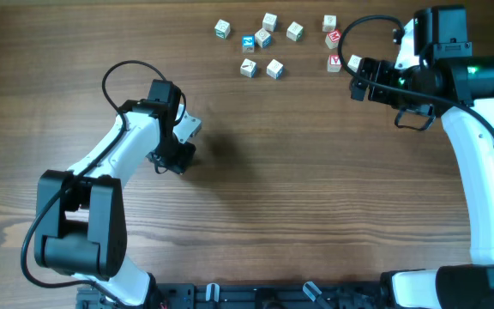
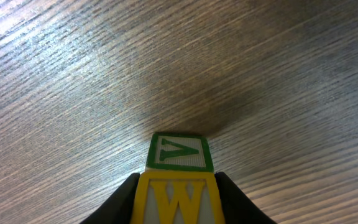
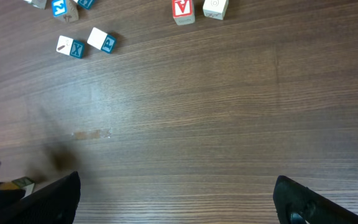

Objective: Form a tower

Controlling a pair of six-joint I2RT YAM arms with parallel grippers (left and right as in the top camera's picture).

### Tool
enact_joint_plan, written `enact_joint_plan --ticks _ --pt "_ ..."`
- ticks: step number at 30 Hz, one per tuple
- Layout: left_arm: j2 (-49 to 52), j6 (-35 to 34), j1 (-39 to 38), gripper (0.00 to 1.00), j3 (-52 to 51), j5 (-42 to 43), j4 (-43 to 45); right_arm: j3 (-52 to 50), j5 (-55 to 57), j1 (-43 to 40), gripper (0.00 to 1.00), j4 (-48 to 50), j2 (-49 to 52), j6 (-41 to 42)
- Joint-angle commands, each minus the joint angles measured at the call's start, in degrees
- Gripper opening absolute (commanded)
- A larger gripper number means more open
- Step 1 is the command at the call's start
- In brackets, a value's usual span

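Observation:
My left gripper is shut on a letter cube that has a yellow W face and sits on another cube with a green-framed face. Its black fingers press both sides of the cube, low over the bare wood left of centre. In the overhead view the arm hides this cube. Several loose letter cubes lie at the far edge, among them red-faced ones. From above I cannot tell whether any of them make up a tower. My right gripper hangs wide open near the red-faced cubes, with nothing between its fingers.
In the right wrist view, blue-lettered cubes and a red A cube lie ahead on the wooden table. The arm bases stand along the near edge.

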Motion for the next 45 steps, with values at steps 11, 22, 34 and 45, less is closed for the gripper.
enact_joint_plan --ticks 11,22,34,45 --pt "0.4 0.1 0.0 0.24 -0.4 -0.2 -0.1 -0.7 -0.9 -0.1 1.0 0.2 -0.6 -1.2" --pt "0.4 0.0 0.0 0.57 -0.4 -0.1 0.0 -0.7 -0.9 -0.1 1.0 0.2 -0.6 -1.2" --pt "-1.5 0.0 -0.1 1.0 -0.1 0.5 0.9 -0.7 -0.9 -0.1 1.0 0.4 -0.6 -2.3" --pt "-34.0 -8.0 -0.1 1.0 2.1 0.6 -0.9 -0.7 1.2 -0.1 1.0 1.6 -0.6 -2.7"
